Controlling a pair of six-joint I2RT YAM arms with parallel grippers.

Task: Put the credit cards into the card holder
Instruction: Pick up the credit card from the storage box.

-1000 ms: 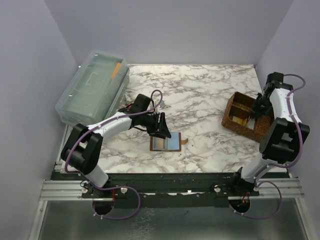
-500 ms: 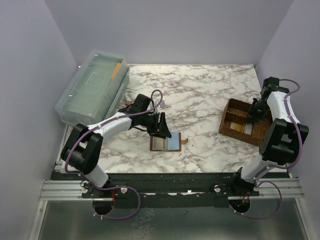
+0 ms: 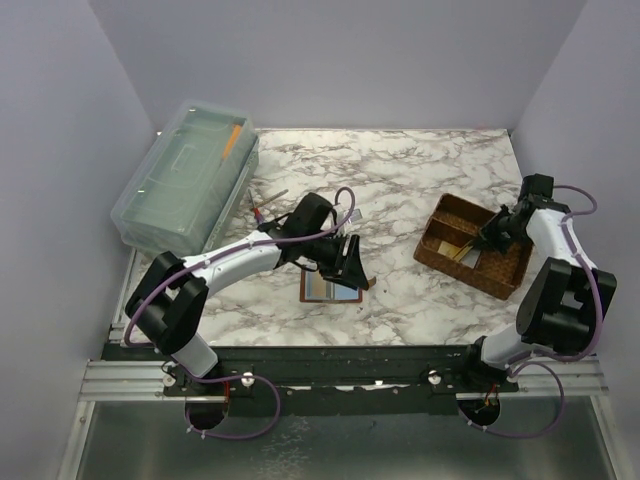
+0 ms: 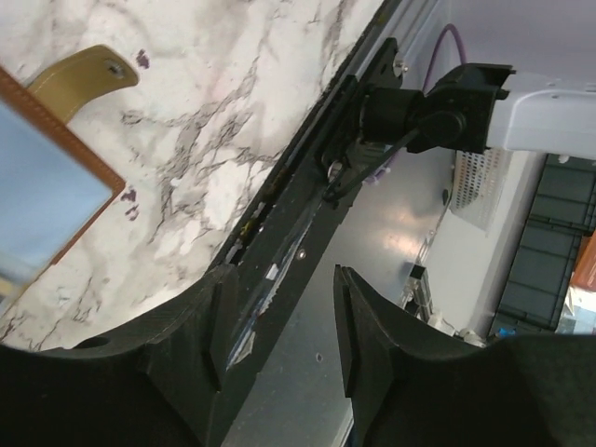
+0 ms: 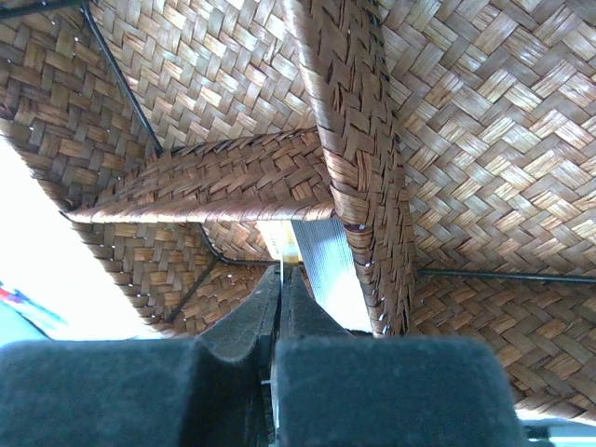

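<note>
Left hand (image 4: 279, 321) released by 1 card holder (image 3: 322, 290); right hand (image 5: 281, 279) clenched in 1 basket (image 5: 354, 140) beside 1 card (image 5: 321, 270).

My left arm reaches forward and inward, left gripper (image 3: 347, 262) angled down, fingers (image 4: 216, 321) parted. My right arm folds inward, right gripper (image 3: 488, 236) pinched closed.

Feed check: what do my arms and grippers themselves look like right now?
The left arm and right arm have white links with bulky black joints, and a thin purple cable loops along each. The left gripper and right gripper have matte black fingers with flat inner faces. I see no markings.
</note>
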